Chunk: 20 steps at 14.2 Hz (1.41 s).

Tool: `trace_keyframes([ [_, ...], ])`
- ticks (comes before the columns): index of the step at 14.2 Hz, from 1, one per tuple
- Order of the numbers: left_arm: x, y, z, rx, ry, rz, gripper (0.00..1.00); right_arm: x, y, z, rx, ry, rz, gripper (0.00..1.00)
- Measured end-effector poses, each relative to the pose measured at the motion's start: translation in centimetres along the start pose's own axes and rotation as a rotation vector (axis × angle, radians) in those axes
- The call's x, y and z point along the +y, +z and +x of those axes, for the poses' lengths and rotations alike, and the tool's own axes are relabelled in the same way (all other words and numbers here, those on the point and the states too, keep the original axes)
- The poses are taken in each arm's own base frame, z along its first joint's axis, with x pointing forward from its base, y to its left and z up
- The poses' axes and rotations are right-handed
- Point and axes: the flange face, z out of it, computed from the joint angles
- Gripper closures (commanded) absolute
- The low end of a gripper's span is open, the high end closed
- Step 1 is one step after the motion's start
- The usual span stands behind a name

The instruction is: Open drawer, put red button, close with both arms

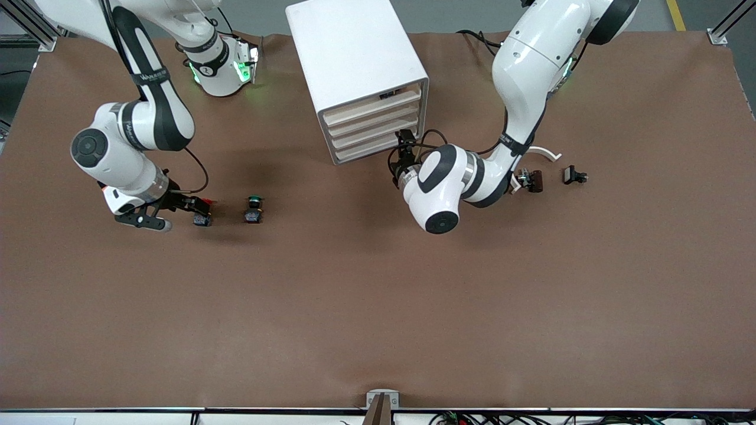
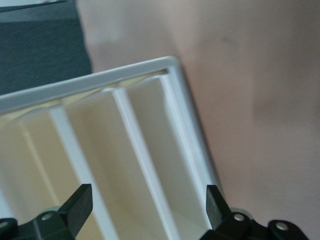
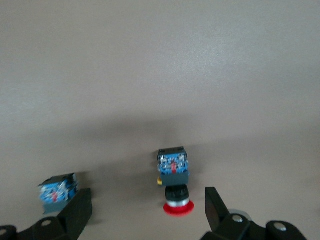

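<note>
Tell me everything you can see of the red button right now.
The red button is small, with a round red cap, a silvery collar and a blue-black blocky body with a red mark on its end. It lies on its side on the brown table, beside the green-capped button at the right arm's end. The open right gripper is well above it without touching it.

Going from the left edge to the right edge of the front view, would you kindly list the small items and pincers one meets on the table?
Right pincer → red button → green-capped button → left pincer at the cabinet → dark brown part → small black part.
</note>
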Motion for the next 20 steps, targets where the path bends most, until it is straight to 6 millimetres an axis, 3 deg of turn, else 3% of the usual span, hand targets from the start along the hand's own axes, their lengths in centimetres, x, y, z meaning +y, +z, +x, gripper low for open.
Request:
trace_keyframes([
  [3, 0.3, 1.2, -0.1, -0.050, -0.079, 0.082, 0.00, 0.3, 3.1, -0.5, 0.011, 0.001, -0.007, 0.00],
  [6, 0.9, 2.6, 0.0, -0.057, -0.134, 0.132, 0.00, 0.5, 4.8, -0.6, 0.012, 0.002, -0.013, 0.00],
  [17, 2.1, 8.1, -1.5, -0.086, -0.237, 0.254, 0.17, 1.0, 7.5, -1.1, -0.019, 0.006, -0.028, 0.00],
  [19, 2.1, 8.5, -1.6, -0.086, -0.249, 0.263, 0.17, 1.1, 7.5, -1.1, -0.017, 0.001, -0.030, 0.52],
  [20, 2.1, 8.5, -1.6, -0.085, -0.255, 0.269, 0.20, 1.1, 7.5, -1.0, -0.013, -0.005, -0.032, 0.57],
])
